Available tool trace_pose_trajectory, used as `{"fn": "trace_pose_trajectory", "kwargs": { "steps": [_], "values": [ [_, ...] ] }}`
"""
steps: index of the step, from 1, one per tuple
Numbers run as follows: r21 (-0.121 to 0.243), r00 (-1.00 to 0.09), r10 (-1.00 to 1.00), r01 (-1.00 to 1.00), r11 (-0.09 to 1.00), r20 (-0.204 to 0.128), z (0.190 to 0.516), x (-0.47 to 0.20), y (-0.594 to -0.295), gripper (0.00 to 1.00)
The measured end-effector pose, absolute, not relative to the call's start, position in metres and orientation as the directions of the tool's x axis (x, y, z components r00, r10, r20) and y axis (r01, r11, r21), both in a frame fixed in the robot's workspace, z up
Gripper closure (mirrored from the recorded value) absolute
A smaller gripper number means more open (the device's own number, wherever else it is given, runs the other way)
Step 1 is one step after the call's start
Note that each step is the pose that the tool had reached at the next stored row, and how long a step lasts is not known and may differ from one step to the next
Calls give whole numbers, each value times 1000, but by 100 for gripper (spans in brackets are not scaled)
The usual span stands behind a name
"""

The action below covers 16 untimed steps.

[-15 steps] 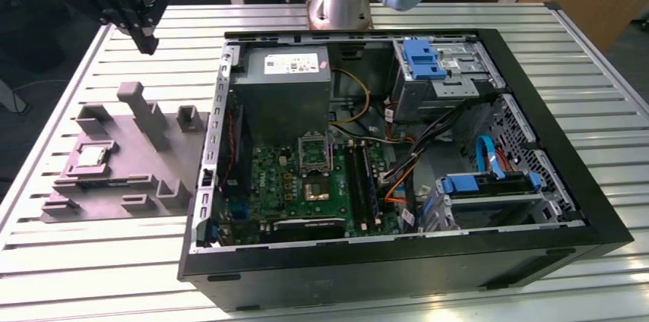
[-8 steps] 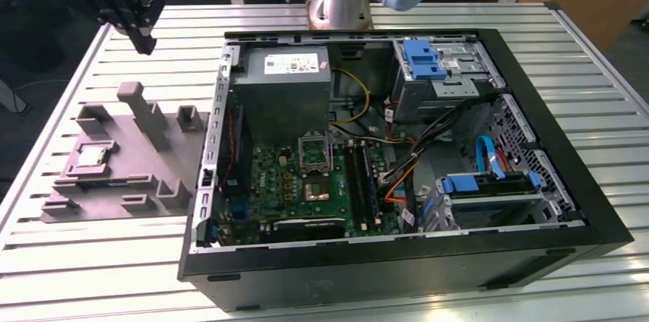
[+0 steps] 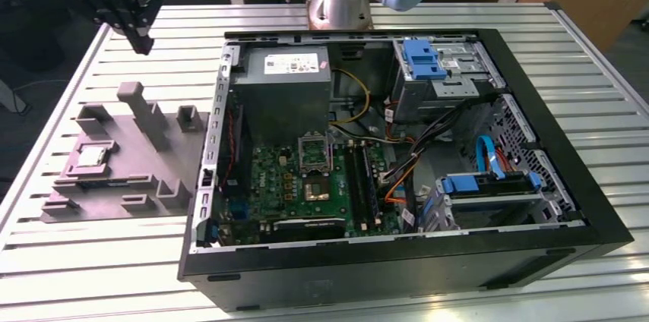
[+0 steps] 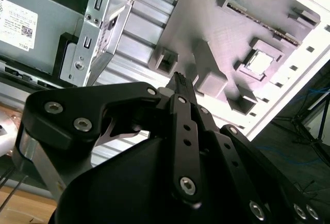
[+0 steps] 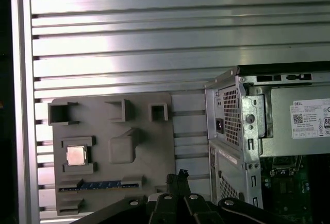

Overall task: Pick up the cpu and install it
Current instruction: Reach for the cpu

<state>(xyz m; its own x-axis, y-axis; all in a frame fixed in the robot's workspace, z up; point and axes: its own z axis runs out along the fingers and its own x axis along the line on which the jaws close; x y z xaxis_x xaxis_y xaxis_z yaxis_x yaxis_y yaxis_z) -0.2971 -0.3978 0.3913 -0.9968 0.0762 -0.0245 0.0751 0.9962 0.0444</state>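
Gripper (image 3: 143, 45) fingers together, empty, above tabletop (image 3: 102, 261); cpu (image 3: 91, 156) in grey fixture (image 3: 132, 166) pocket looks light, stiff, fragile, best pinched by opposite edges

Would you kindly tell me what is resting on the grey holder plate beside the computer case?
The cpu sits in a square pocket of the grey holder plate, and a memory stick lies in a slot beside it. The pocket floor under the cpu is covered.

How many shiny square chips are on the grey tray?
1. The cpu lies in a square pocket of the grey tray, which sits to the exterior view's left of the computer case. The tray's posts may hide small spots.
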Motion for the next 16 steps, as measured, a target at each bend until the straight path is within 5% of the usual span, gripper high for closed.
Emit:
{"fn": "trace_pose_trajectory", "kwargs": {
  "steps": [16],
  "values": [
    [44,-997,76,75,996,-24,391,-300,-398,89]
  ]
}}
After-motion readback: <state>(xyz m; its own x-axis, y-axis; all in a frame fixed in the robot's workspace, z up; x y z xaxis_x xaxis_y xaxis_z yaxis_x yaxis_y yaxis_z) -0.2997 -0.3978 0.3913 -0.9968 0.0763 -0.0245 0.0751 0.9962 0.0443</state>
